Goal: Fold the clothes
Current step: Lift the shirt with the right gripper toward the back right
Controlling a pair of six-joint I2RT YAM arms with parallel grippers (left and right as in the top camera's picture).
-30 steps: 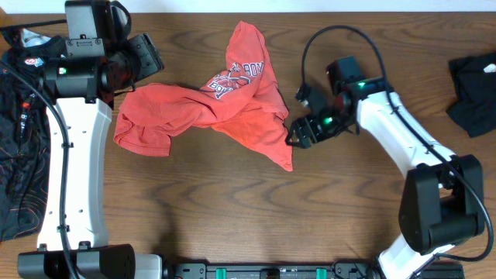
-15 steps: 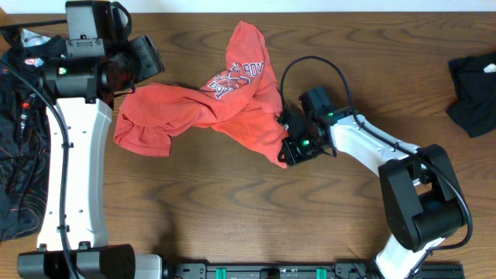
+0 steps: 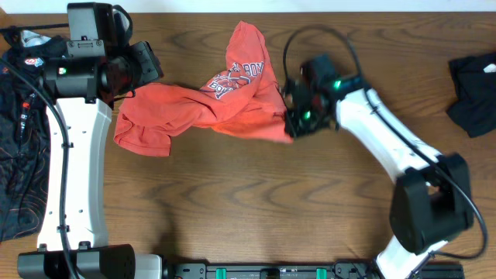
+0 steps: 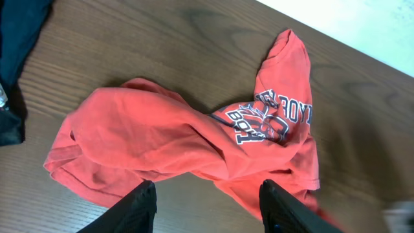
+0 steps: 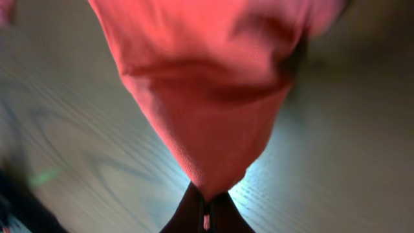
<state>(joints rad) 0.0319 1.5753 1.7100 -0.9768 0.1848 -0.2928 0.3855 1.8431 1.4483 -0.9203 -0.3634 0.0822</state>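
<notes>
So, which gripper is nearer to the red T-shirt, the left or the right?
Right. The right gripper is shut on a corner of the red T-shirt. The left gripper hangs open above its other end, apparently not touching.

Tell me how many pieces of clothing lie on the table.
3. The coral-red T-shirt is crumpled in the middle; a dark patterned garment lies at the left edge; a black garment lies at the right edge. The left one may hide more.

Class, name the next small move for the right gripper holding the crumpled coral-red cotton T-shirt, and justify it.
Probably pull the pinched edge rightward to spread it: the right gripper is shut on the coral-red cotton T-shirt, which lies twisted and bunched.
</notes>
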